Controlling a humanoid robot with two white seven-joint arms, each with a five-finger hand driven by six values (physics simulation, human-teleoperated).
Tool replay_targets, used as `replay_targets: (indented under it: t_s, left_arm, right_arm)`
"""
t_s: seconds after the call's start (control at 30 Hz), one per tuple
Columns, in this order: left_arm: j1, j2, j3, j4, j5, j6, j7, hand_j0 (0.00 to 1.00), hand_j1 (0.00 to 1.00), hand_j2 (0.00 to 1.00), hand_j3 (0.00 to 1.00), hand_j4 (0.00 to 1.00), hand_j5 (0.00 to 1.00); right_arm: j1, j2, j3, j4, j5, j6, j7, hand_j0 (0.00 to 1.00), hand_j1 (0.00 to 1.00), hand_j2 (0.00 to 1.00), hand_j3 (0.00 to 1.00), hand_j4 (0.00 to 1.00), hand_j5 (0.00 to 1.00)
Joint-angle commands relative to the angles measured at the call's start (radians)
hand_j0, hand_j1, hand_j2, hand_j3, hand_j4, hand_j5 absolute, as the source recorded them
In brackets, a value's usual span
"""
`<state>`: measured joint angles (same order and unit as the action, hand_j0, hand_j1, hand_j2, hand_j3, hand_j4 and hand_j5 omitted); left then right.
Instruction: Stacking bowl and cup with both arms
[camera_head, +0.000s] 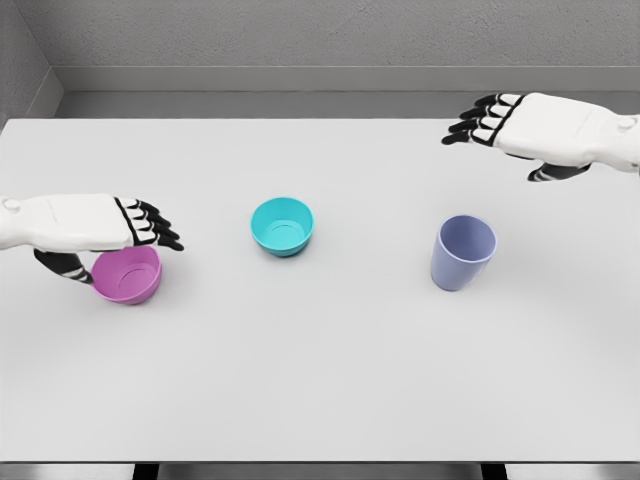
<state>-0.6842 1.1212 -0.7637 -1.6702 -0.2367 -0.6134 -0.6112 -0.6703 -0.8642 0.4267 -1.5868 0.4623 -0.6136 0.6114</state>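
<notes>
Counter fills most of the head view: a plain white slab, matte and evenly lit, its near edge running along the bottom of the picture with dark legs just showing beneath. Behind it a grey floor strip meets a grey textured wall, and a second wall angles in at the upper left corner.

Three vessels stand upright on the counter, well apart from each other. A pink bowl sits at the left, a teal bowl near the middle, slightly farther back, and a lavender cup to the right, leaning a touch in the perspective.

The left hand comes in from the left edge and hovers over the pink bowl's far rim, covering part of it; its dark fingers stretch forward, loosely spread, and the thumb hangs beside the bowl's left wall, with no clear grasp visible. The right hand floats over the far right of the counter, well away from the cup, fingers extended and relaxed, holding nothing.
</notes>
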Motion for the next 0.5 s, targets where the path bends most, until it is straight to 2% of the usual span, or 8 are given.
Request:
replay_targets:
  t_s: [0.0, 0.2, 0.47]
  left_arm:
    - [0.0, -0.001, -0.003, 0.004, -0.016, 0.003, 0.0, 1.0, 1.0, 1.0, 1.0, 1.0, 1.0]
    - [0.0, -0.014, -0.037, 0.006, -0.059, 0.003, 0.0, 1.0, 1.0, 1.0, 1.0, 1.0, 1.0]
    - [-0.002, -0.014, -0.037, 0.023, -0.115, 0.003, 0.0, 1.0, 1.0, 1.0, 1.0, 1.0, 1.0]
  right_arm:
    - [-0.002, -0.002, -0.002, 0.008, -0.005, 0.003, -0.001, 1.0, 1.0, 1.0, 1.0, 1.0, 1.0]
    - [-0.002, -0.002, -0.002, 0.01, -0.004, 0.003, -0.001, 1.0, 1.0, 1.0, 1.0, 1.0, 1.0]
    - [-0.002, -0.002, -0.009, 0.016, -0.001, 0.003, -0.001, 1.0, 1.0, 1.0, 1.0, 1.0, 1.0]
